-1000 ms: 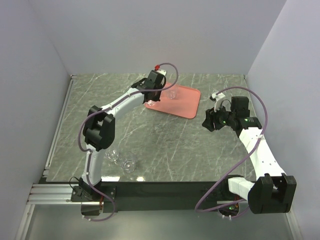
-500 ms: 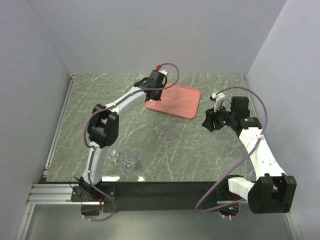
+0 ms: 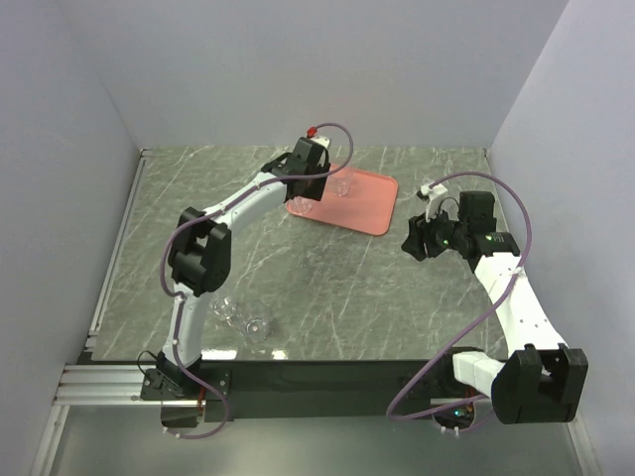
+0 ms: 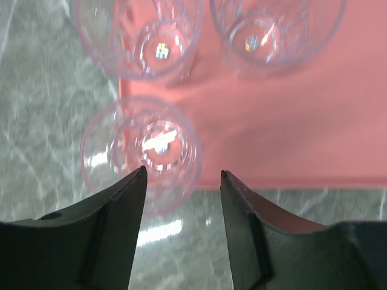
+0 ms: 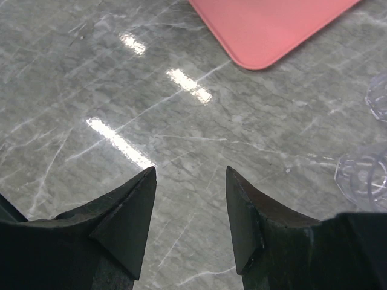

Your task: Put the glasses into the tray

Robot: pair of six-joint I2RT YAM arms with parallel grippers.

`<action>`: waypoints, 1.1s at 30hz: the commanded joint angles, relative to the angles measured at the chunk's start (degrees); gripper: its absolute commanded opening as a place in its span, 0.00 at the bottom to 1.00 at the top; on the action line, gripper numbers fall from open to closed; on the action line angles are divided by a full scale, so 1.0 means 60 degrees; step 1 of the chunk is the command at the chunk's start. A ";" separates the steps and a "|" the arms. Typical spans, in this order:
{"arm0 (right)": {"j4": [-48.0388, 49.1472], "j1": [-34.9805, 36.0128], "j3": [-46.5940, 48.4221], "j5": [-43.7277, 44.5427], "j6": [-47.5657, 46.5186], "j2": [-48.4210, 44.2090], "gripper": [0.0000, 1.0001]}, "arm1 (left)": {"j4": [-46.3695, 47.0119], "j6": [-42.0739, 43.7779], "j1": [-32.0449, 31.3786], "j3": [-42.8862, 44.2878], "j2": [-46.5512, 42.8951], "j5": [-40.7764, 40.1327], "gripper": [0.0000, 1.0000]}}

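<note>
The salmon-pink tray (image 3: pixel 365 210) lies at the far middle of the table. My left gripper (image 3: pixel 306 188) hangs over its left end, open (image 4: pixel 182 175) and holding nothing. A clear glass (image 4: pixel 142 148) stands at the tray's (image 4: pixel 302 133) near-left corner, just beyond the left fingertip (image 4: pixel 136 181) and outside the gap. Two more glasses (image 4: pixel 140 36) (image 4: pixel 275 27) stand further in on the tray. Two glasses (image 3: pixel 226 309) (image 3: pixel 256 327) sit on the table near the left arm's base. My right gripper (image 3: pixel 417 240) hovers open (image 5: pixel 190 172) over bare table to the right of the tray.
In the right wrist view a corner of the tray (image 5: pixel 266 30) shows at the top, and parts of two clear glasses (image 5: pixel 363 178) (image 5: pixel 381 93) at the right edge. White walls enclose the marble table (image 3: pixel 327 278) on three sides.
My left gripper has gone from shut to open over the tray's left end. The right arm has not moved.
</note>
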 commanded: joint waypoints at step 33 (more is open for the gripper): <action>0.0277 -0.0382 -0.0132 -0.0105 -0.0076 -0.0136 0.57 | -0.1865 -0.8854 0.0291 -1.0734 -1.3201 -0.1679 0.80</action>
